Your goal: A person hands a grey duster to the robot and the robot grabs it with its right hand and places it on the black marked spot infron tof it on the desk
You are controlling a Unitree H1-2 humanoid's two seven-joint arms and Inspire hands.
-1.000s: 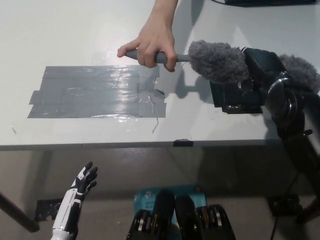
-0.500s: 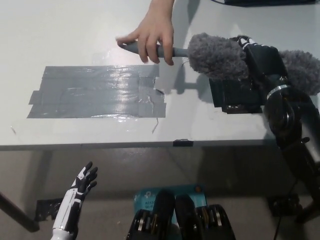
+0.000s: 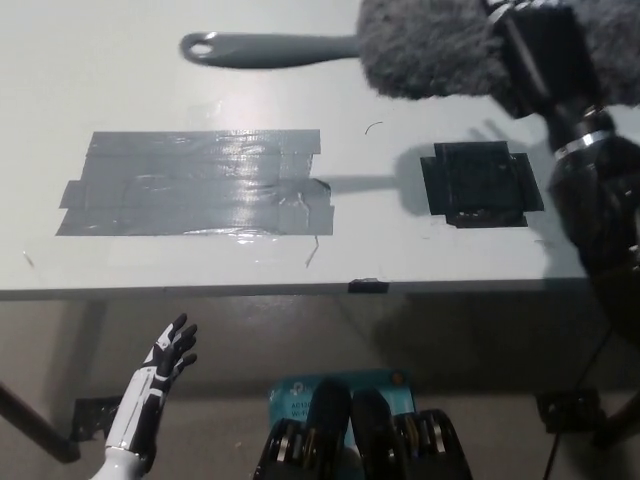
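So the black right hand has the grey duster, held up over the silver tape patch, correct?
Not quite. In the head view the right hand holds the grey duster by its fluffy head, but above the black marked spot; the silver tape patch lies off to the left.

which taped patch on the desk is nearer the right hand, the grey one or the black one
The black taped patch. It lies at the desk's right, just below the black right hand holding the grey duster; the large grey taped patch lies far to the left.

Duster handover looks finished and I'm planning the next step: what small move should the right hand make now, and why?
Probably lower the duster toward the black marked spot. The right hand grips its fluffy head above the desk, the spot lies uncovered just below, and the left hand rests low.
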